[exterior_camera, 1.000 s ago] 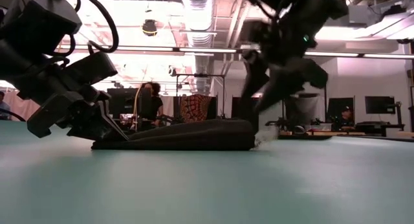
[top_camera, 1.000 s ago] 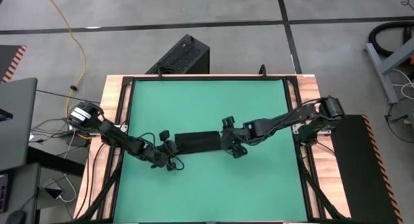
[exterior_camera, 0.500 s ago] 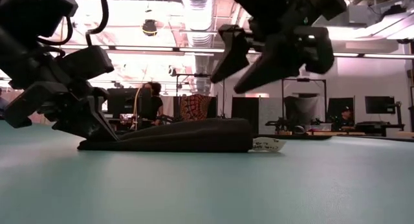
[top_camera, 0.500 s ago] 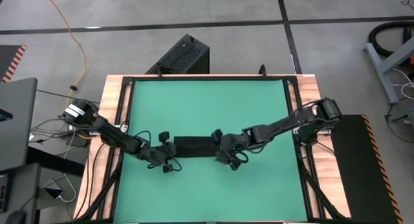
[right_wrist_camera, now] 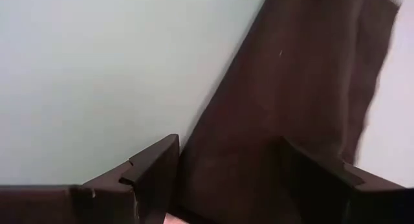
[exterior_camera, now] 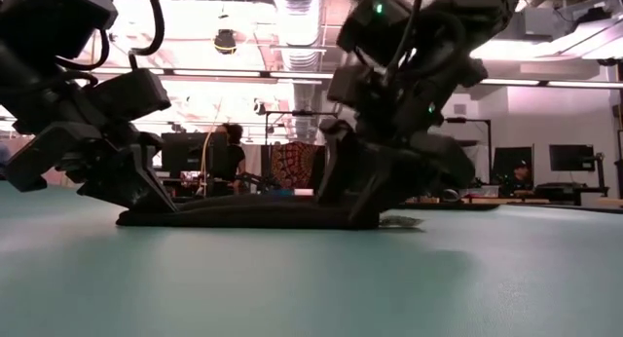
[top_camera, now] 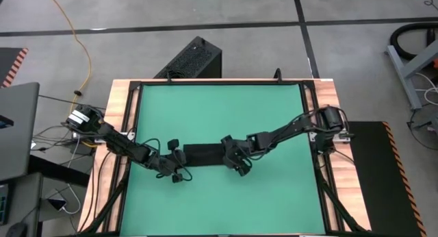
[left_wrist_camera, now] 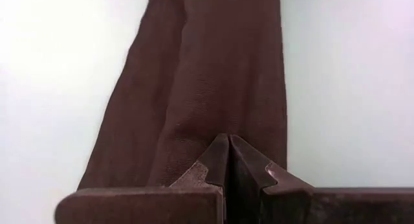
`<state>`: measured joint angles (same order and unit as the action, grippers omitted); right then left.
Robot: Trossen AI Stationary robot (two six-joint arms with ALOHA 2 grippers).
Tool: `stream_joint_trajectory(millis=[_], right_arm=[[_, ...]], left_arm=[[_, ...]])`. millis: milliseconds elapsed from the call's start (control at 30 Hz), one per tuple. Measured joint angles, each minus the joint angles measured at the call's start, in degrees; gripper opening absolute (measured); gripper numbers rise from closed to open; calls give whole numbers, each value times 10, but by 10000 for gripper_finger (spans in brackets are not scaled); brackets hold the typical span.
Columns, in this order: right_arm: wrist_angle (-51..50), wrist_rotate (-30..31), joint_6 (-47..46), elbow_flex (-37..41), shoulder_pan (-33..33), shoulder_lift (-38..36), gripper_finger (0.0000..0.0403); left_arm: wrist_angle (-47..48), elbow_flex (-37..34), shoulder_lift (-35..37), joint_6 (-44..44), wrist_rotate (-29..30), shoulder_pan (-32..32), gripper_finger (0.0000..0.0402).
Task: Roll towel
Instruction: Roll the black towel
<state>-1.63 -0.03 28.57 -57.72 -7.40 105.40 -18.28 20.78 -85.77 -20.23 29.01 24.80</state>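
Between both claws lies the towel (top_camera: 202, 153).

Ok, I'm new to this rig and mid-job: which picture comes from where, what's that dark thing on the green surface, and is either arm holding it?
Two dark robot arms work at a green table. The high view looks straight down; the low view looks level across the tabletop; each wrist view looks out past that arm's own fingers.

The dark strip in the middle is the towel, a black cloth folded narrow, lying flat.

The left gripper sits at the towel's left end, its fingers shut together; the left wrist view shows them on the cloth, but I can't tell whether any fabric is pinched.

The right gripper is down at the towel's right end with its jaws wide open, one at the cloth's edge, the other over the cloth. It has not closed on it.
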Motion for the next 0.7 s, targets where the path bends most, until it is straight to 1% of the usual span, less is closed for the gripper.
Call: stream_joint_trajectory(millis=[67,200,300,433,500,567,700], right_arm=[[8,-11,-8,7,5,6,291],[-2,-10,-23,19,5,5,291],[2,0,-29,34,5,-3,291],[15,16,-32,76,5,-30,291],[49,29,-34,106,9,-44,291],[105,32,-38,139,11,-54,291],[208,46,-37,186,10,-57,291]], left_arm=[[1,0,0,0,-3,0,0],[12,0,0,-4,-3,0,0],[16,0,0,-5,-3,0,0],[23,0,0,-6,-3,0,0],[24,0,0,-6,-3,0,0],[24,0,0,-6,-3,0,0],[23,0,0,-6,-3,0,0]])
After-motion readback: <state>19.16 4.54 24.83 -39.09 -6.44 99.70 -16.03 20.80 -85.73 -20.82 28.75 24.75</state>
